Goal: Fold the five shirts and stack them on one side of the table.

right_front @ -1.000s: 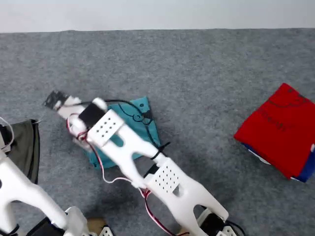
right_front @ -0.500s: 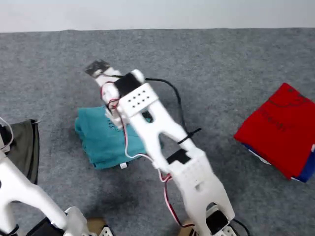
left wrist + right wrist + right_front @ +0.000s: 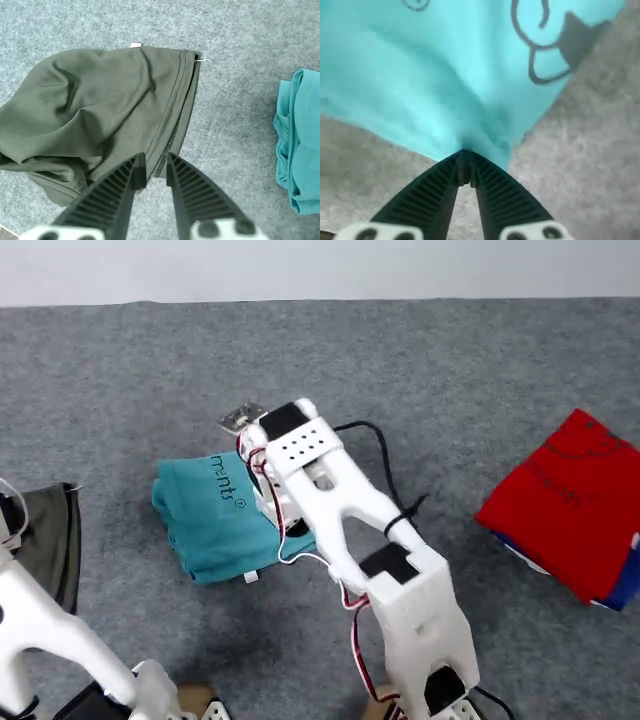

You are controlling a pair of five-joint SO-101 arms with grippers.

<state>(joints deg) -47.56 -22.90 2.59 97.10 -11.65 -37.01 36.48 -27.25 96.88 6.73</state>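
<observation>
Swinging back from the left part of the grey felt-covered counter (image 3: 450, 370), the right arm (image 3: 335, 505) had spent the last second crossing over the folded teal shirt with dark print (image 3: 205, 525), rising toward the far side, then coming down at the shirt's right edge. The cloth, earlier spread wider beneath the arm, lay as a compact rectangle left of centre. The right end effector (image 3: 465, 167) was pinched together on a fold of the teal shirt at its border, with bare counter on either side. That probably meant the folding of this shirt was nearly done and it was gripped for a last tidy or a carry to the pile.

The left arm (image 3: 40, 625) had not moved. Its left end effector (image 3: 155, 164) hung with its fingers slightly apart and nothing between them, well above the hem of the crumpled olive-green shirt (image 3: 100, 100) at the left edge.

Four shirts could be counted: one teal, one olive, and one red folded shirt (image 3: 570, 500) stacked on one blue shirt (image 3: 625, 585) at the right edge. A white sliver under that pile was too small to identify. Two arms were working.
</observation>
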